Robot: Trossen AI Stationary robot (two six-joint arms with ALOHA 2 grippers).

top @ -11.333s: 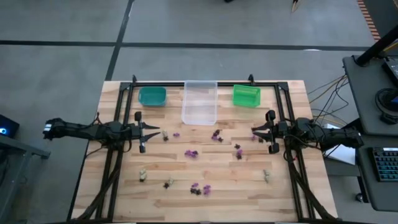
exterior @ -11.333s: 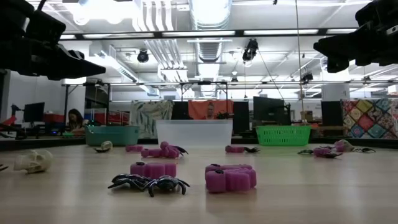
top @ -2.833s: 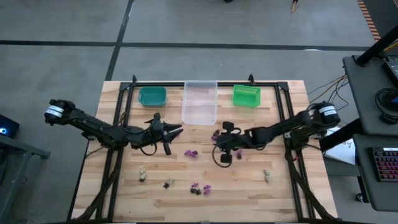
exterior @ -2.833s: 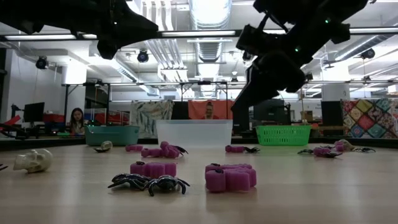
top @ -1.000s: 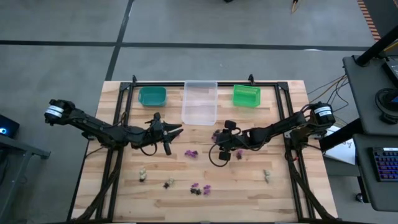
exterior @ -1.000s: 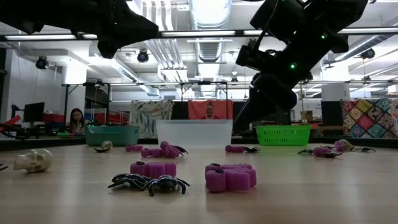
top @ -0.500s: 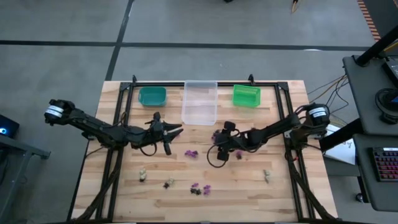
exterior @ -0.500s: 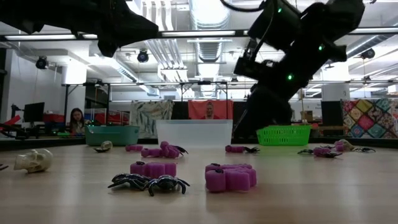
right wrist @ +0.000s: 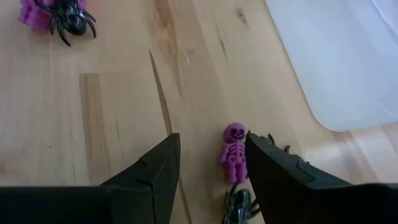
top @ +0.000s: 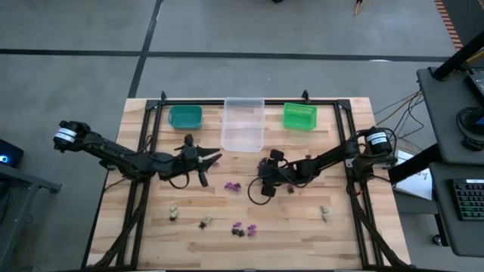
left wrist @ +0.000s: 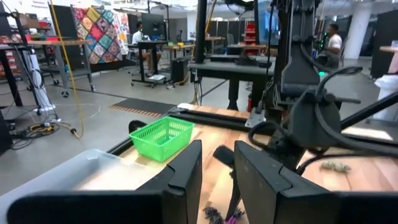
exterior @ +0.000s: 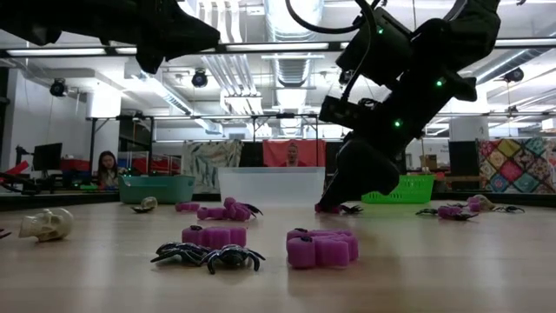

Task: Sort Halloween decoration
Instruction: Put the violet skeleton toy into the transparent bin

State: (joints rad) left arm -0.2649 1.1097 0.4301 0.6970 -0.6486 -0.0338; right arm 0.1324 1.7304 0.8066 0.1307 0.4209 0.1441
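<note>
The Halloween decoration lies strewn over the wooden table (top: 151, 227): tiny purple, black and beige trinkets. A purple skeleton (right wrist: 233, 152) lies flat near the clear bin (top: 243, 125), with a black spider (right wrist: 239, 202) beside it. My right gripper (right wrist: 208, 165) is open and slants down at the table. Its fingers stand on either side of the skeleton. In the low view, my right gripper (exterior: 337, 202) is down by the purple trinket (exterior: 327, 209). My left gripper (left wrist: 217, 149) hovers level above the table's left half, narrowly open, with nothing between its fingers. My right gripper comes slanting down from the table's right side. One finger (right wrist: 270, 165) stands very close to the purple skeleton's side (right wrist: 242, 155). Whether it touches the skeleton I cannot tell. The skeleton lies flat on the table.
A teal bin (top: 185, 117), the clear bin and a green bin (top: 299, 115) stand in a row at the far edge. More trinkets lie at mid table (top: 233, 185), by the near edge (top: 243, 229) and at the right (top: 324, 214). A purple trinket with a spider (right wrist: 59, 15) lies beyond my right gripper.
My right gripper has sunk toward the table and gone a little toward the table's left, down onto the purple trinket near the clear bin. My left arm has risen and moved sideways.
</note>
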